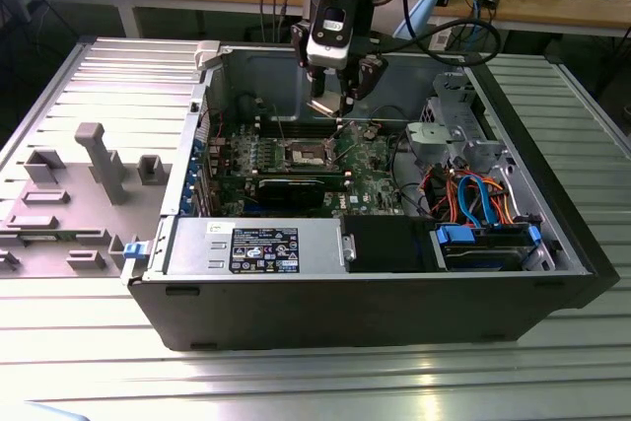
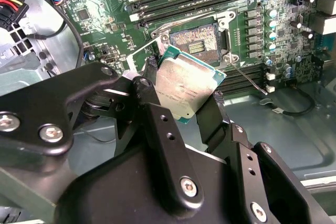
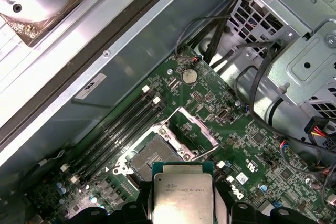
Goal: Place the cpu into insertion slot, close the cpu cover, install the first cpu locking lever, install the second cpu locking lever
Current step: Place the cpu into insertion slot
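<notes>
While the arm's black fingers [image 2: 210,121] pinch the small, flat, square silvery-tan cpu [image 2: 185,85] by two opposite edges, the chip hangs over the green circuit board [image 3: 252,150]. It is near the dark-centred, silver-rimmed square insertion slot [image 3: 152,160] but apart from it. A good placement, I judge, needs the chip level and its edges squared to the rim. It should then go straight down, with no sliding across the contacts. The thin silver frame of the cpu cover [image 3: 195,128] stands raised beside the socket, off the opening yet close to the path. A thin wire lever [image 2: 247,80] and long narrow memory slots [image 3: 113,132] flank the socket.
</notes>
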Motion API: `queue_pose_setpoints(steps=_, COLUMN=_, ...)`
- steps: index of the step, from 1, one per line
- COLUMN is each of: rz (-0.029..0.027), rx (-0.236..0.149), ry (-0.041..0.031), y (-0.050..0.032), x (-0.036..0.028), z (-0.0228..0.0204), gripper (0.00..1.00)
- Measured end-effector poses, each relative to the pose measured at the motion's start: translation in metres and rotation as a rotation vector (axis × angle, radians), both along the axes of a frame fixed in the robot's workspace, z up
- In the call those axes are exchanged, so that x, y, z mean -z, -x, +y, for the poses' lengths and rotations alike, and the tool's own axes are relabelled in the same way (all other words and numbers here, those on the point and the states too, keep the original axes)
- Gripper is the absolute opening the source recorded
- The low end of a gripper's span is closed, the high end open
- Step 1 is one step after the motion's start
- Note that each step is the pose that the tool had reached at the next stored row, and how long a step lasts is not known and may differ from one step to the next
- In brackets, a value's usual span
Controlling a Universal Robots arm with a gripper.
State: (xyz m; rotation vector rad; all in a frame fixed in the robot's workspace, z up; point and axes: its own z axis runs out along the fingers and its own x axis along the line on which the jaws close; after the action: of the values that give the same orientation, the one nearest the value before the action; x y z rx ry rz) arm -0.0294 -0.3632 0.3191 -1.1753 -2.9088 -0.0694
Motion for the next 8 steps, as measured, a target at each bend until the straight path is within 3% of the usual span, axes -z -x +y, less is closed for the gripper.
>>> queue_pose_setpoints(steps=8, rz=0.0000, rx=0.010, ry=0.0000, y=0.0000, x=0.0002, z=0.0000, gripper=0.55)
